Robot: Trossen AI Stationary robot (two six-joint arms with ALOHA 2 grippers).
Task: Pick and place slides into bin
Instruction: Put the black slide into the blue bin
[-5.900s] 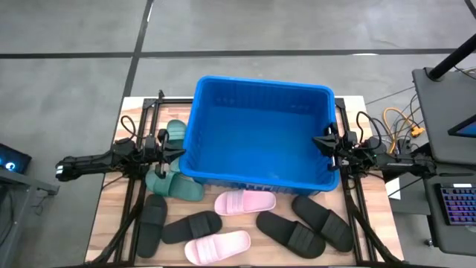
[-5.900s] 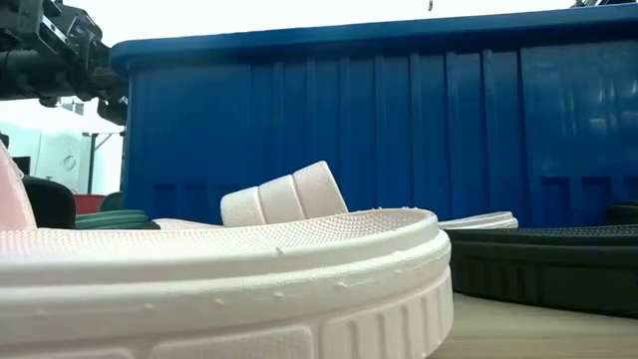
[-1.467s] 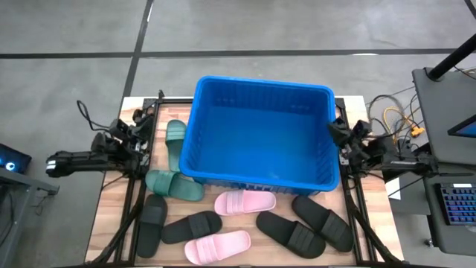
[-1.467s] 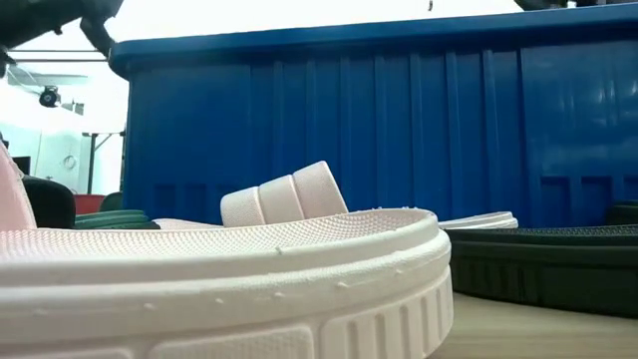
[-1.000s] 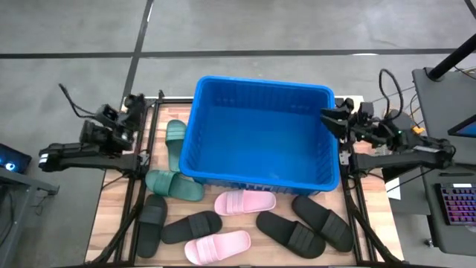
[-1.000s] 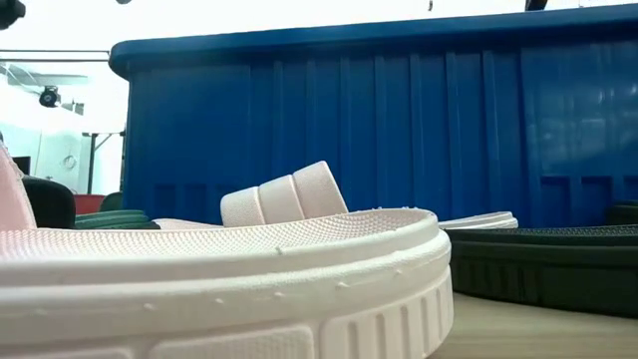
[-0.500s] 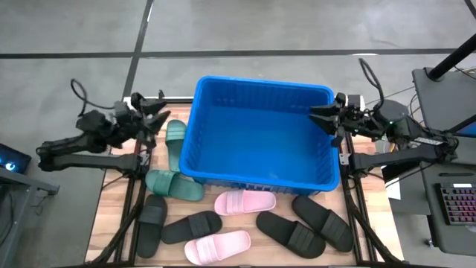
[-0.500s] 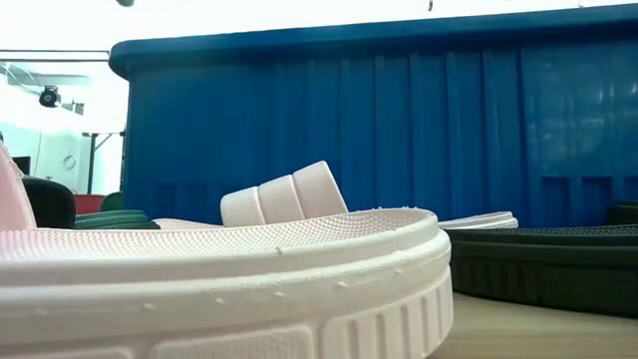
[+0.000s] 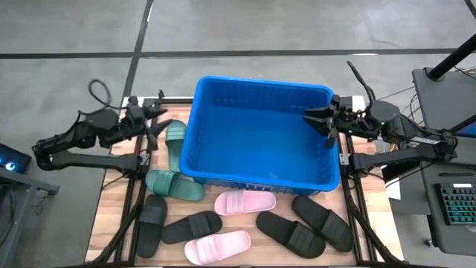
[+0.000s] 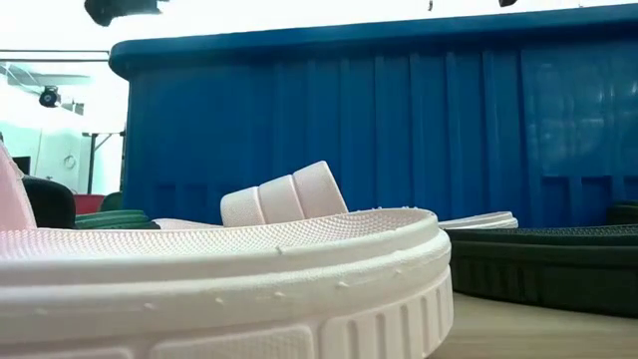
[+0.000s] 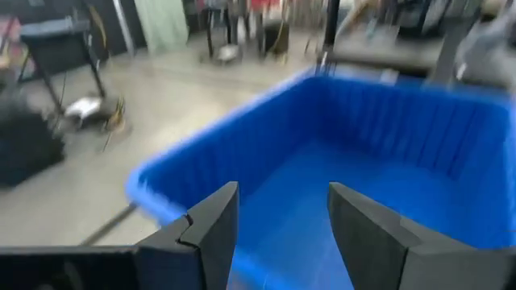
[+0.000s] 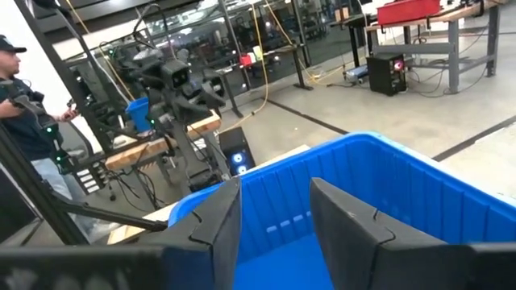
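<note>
Blue bin [image 9: 260,134] sits mid-desk, slides [image 9: 245,219] on the desk at its 6 o'clock. Left hand [image 9: 158,121] at bin's 9, right hand [image 9: 316,120] over the rim at 3; both open w/ fingers apart, holding nothing.

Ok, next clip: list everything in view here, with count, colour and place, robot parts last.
bin: one, bright blue, table centre, nothing inside it.
green slides: two, dark green, left of the bin.
pink slides: two, pale pink, in front of the bin.
black slides: four, black, along the table's front.
person: one, dark top, in the room behind.
left end effector: open, holding nothing, above the table's left side.
right end effector: open, holding nothing, over the bin's right rim.
</note>
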